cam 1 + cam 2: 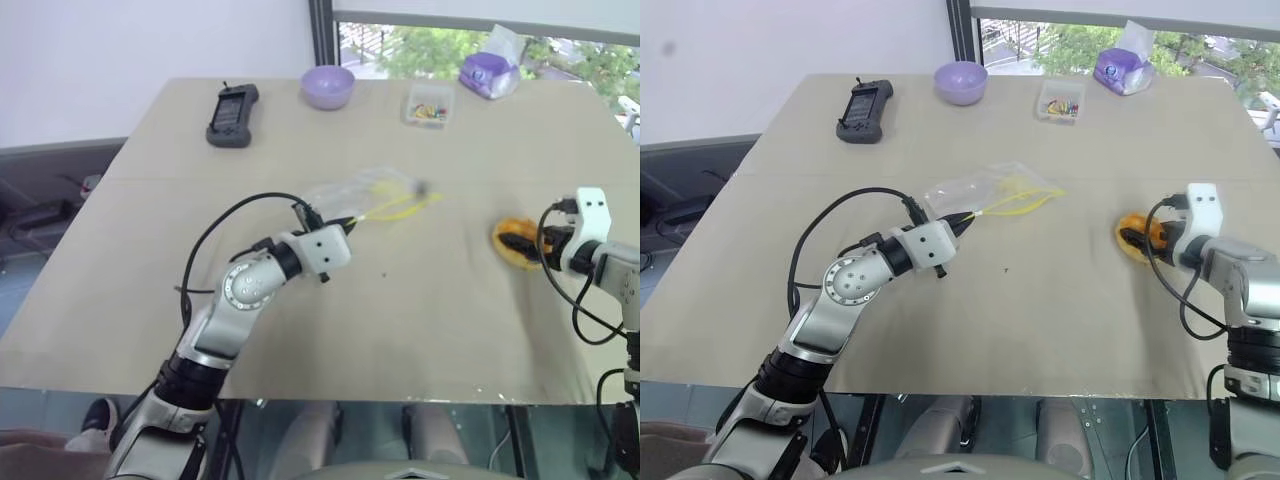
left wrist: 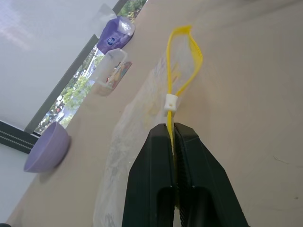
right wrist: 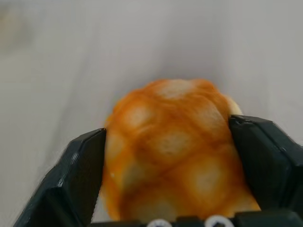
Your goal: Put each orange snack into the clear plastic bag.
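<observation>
Nearest you, your left gripper (image 1: 962,222) is pinched tight on the yellow zip strip (image 2: 182,66) of the clear plastic bag (image 1: 985,192), which lies mid-table. To the right, your right gripper (image 3: 170,156) straddles the orange snack (image 3: 175,151), black fingers (image 3: 80,179) touching both its sides. Farther back sits a purple bowl (image 1: 960,82).

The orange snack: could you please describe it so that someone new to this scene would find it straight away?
Start from the beige table and go to its right-hand side, where the right gripper has its jaws on either side of the orange snack. It is a domed orange-yellow bun with a criss-cross top, unlike the flat clear plastic bag at the table's middle.
</observation>
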`<move>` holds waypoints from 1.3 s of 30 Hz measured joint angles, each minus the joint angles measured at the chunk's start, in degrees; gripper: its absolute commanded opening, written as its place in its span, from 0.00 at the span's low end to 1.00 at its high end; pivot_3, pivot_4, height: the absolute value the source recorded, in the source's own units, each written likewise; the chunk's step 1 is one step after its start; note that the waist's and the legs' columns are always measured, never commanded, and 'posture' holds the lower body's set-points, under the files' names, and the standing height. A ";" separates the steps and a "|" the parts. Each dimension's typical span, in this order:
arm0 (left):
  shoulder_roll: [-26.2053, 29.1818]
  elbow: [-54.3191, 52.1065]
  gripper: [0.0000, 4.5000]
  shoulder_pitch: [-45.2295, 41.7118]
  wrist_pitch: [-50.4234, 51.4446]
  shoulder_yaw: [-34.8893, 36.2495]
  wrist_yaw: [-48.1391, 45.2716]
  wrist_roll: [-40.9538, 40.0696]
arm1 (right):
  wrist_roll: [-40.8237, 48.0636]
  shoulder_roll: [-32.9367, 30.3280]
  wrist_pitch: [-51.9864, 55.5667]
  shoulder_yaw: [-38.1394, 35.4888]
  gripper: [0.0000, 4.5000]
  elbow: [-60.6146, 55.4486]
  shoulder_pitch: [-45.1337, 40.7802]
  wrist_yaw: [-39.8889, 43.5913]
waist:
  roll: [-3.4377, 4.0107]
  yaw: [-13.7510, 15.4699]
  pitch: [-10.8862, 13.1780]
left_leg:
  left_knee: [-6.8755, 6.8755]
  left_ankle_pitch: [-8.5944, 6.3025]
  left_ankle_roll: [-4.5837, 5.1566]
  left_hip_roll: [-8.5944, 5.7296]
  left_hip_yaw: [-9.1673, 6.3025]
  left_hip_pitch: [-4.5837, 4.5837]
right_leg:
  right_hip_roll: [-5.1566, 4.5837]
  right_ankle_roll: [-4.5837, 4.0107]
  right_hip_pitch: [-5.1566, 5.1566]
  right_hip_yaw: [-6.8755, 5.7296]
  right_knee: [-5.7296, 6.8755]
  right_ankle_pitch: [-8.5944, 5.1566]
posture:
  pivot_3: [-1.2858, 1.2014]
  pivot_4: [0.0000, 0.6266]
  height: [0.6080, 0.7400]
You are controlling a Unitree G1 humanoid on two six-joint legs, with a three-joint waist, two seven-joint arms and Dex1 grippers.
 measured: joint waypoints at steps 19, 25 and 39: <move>0.05 1.67 0.00 -0.80 -0.51 -0.11 0.02 0.11 | 4.63 -1.27 -4.05 9.26 0.00 -8.62 -2.06 11.60 | -0.26 -0.50 -0.28 | 0.00 0.00 0.01 0.06 0.04 -0.01 | 0.02 0.00 -0.05 0.04 0.03 0.00 | 0.52 0.24 1.00; -0.13 2.37 0.00 -1.43 -1.33 -0.22 0.03 0.11 | 9.28 -1.14 -2.36 13.63 0.00 -15.19 -9.64 16.79 | -0.28 -0.05 -0.28 | 0.02 0.00 0.00 0.05 -0.07 -0.05 | -0.01 0.00 -0.02 -0.05 -0.02 0.00 | 0.52 0.24 1.00; -1.37 2.52 0.00 -1.90 -1.76 -0.73 -0.70 -0.17 | 5.72 5.35 -3.96 21.70 0.00 -0.87 -18.38 18.10 | -0.27 -0.36 -0.28 | 0.01 0.01 -0.01 0.02 -0.07 -0.09 | -0.05 0.00 -0.11 -0.04 -0.01 0.00 | 0.52 0.24 1.00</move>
